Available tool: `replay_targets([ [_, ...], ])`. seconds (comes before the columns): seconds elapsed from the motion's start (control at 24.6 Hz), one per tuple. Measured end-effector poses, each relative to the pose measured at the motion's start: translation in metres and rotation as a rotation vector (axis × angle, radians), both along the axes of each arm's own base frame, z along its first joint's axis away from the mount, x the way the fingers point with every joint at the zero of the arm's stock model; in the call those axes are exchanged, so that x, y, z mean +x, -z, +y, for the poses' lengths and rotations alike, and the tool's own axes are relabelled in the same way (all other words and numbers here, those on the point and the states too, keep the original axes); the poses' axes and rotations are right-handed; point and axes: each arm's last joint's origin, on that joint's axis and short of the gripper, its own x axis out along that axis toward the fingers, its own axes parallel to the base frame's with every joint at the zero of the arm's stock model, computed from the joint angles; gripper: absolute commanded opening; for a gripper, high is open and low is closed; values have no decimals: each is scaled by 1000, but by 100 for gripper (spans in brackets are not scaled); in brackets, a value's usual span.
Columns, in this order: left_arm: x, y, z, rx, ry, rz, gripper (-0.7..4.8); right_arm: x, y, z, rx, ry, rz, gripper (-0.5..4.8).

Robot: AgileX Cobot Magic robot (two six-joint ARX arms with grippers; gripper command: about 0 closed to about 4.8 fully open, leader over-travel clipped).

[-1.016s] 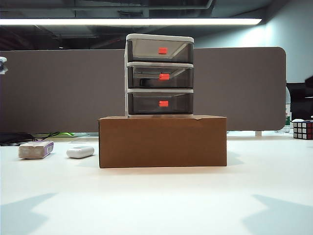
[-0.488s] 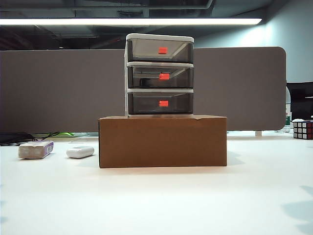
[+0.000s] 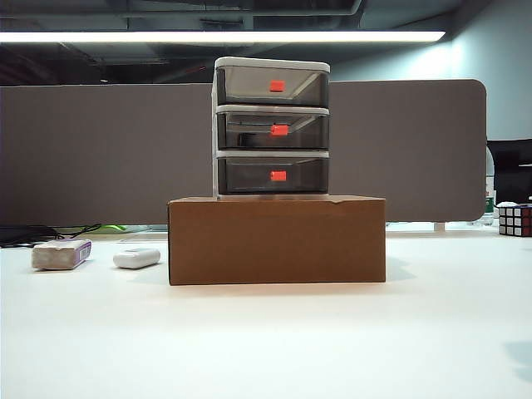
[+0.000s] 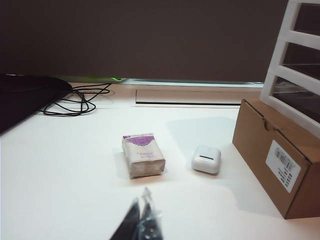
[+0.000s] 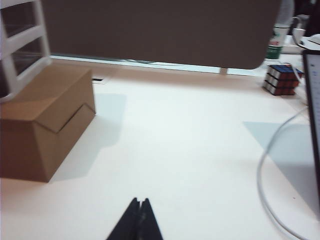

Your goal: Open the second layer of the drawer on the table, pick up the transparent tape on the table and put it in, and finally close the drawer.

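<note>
The drawer (image 3: 272,127), a white-framed three-tier cabinet, stands on a brown cardboard box (image 3: 277,239) at the middle of the table (image 3: 274,341). All three smoky drawers are pushed in, and the second layer (image 3: 273,130) sits flush with its red-orange tab showing. The transparent tape is hidden or out of view. Neither gripper appears in the exterior view. My left gripper (image 4: 141,200) is shut and blurred, hovering over bare table short of the box's left end (image 4: 272,155). My right gripper (image 5: 140,200) is shut with nothing in it, over the table off the box's right end (image 5: 45,120).
Left of the box lie a grey block with a purple end (image 3: 61,254) and a white oval case (image 3: 136,258). Black cables (image 4: 75,100) trail at the far left. At the far right sit a Rubik's cube (image 3: 515,220), with a white cable (image 5: 270,185) nearby.
The arm shadows on the table's front corners have slid outward and nearly left the exterior view. The cabinet, the box and the small objects have not moved.
</note>
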Motion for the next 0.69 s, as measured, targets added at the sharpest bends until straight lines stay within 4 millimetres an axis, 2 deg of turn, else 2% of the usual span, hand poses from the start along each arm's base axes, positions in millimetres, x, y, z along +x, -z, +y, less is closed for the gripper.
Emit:
replay_targets([
  [0.69,0,0,0,0,8,0,-5,0,-2,-1,33,23,-22,-5],
])
